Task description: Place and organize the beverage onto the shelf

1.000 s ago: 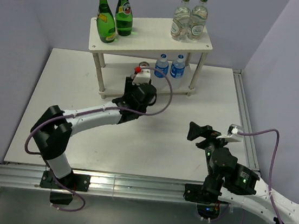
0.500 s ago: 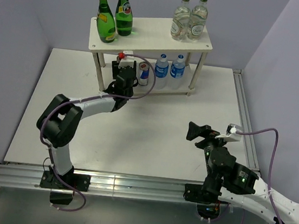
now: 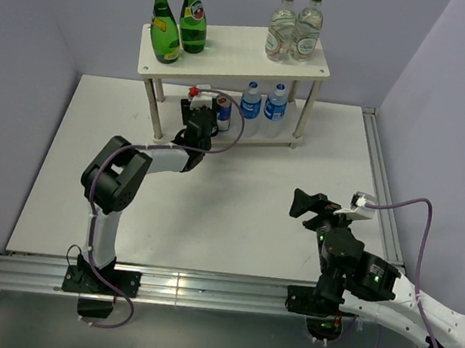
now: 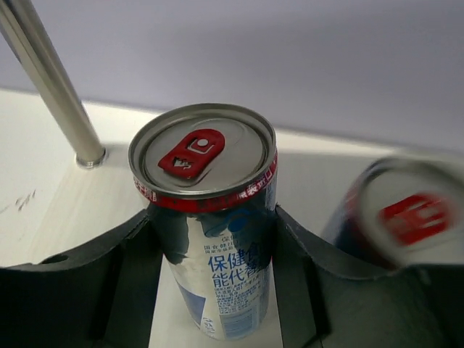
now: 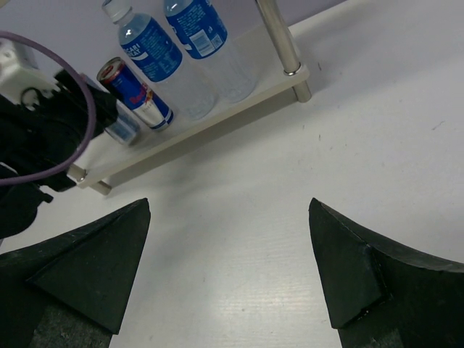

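Now, held can (image 4: 206, 226): silver-blue and upright, over the left end of the shelf's (image 3: 230, 55) lower board, just left of the second can (image 4: 406, 217). Whether its base is fully down on the board, I can't tell.
Left gripper (image 4: 212, 217): fingers (image 4: 123, 275) are clamped on the can's sides, around mid-body and well under the red-tabbed lid.
Right gripper (image 5: 228, 268): fingers are wide apart with nothing between them, hanging well out in front of the shelf.
Handling: thin metal wall, I'd say. It should be stiff enough if full, but it would dent under a hard squeeze, and the glossy skin could slip.
Where to hold: across the round body, below the rim, which is about where the hold is now.
Other drinks: two water bottles (image 3: 251, 104) stand on the lower board, right of the cans. Two green bottles (image 3: 163, 36) stand at the left end of the shelf's top board.
Risk: letting go this close, a finger could nudge the neighbouring can over.
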`<state>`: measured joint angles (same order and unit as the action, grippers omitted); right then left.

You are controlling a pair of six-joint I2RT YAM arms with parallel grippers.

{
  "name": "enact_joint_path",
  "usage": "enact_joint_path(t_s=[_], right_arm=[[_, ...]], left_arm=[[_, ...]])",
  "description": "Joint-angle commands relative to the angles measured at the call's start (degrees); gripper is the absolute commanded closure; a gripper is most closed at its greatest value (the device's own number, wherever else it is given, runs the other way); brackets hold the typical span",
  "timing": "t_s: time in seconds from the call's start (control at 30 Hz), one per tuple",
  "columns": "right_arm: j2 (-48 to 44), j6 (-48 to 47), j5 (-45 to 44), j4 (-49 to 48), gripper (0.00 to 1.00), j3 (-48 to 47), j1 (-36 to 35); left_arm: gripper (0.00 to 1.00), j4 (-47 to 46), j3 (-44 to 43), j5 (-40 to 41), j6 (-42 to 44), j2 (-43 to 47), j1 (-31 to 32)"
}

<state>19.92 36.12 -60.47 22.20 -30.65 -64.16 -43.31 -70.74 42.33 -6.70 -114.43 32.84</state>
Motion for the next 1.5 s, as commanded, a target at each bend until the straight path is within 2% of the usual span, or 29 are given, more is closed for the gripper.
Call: enact_joint_path(t_s=[0.0, 0.17, 0.3, 0.33, 0.43, 0.47, 0.53, 0.57, 1.17, 1.47], right_arm=[[0.56, 0.35, -2.28, -0.84, 0.04, -0.46, -0.35], [0.03, 0.44, -2.55, -0.49, 0.03, -0.28, -0.35], [0.12, 0.53, -2.55, -0.49, 0.03, -0.28, -0.35], [0.2, 0.62, -2.64, -0.49, 0.03, -0.28, -0.35], [0.21, 0.88, -2.73, -0.14, 0.03, -0.37, -0.26], [0.2, 0.88, -2.73, -0.14, 0.03, -0.37, -0.26], [0.12, 0.88, -2.81, -0.14, 0.03, -0.37, -0.35], [0.03, 0.97, -2.73, -0.05, 0.03, -0.28, -0.26], [0.11, 1.15, -3.25, 0.13, 0.03, -0.37, -0.35], [0.47, 1.59, -3.87, 0.83, 0.04, -0.72, -0.35]], left_arm=[[1.0, 0.33, -2.56, -0.66, -0.33, -1.67, -0.94], [1.0, -2.3, 0.25, -0.05, -0.24, -1.93, -0.85], [1.0, 0.24, -0.97, -0.22, -1.12, -3.25, -0.94], [0.97, 0.77, -1.24, -0.49, -1.3, -3.43, -0.85], [0.66, 1.12, -1.07, -2.24, -1.56, -3.26, -0.85], [0.44, 1.12, -0.89, -2.42, -1.65, -3.17, -0.85], [0.3, 1.65, -0.98, -2.25, -1.91, -3.17, -0.76], [0.01, 1.56, -0.89, -2.33, -1.91, -2.9, -0.85], [0.01, 3.76, 6.48, 1.27, -1.83, 6.67, 1.79], [0.01, 4.63, 9.39, 0.3, -2.18, 10.37, 3.63]])
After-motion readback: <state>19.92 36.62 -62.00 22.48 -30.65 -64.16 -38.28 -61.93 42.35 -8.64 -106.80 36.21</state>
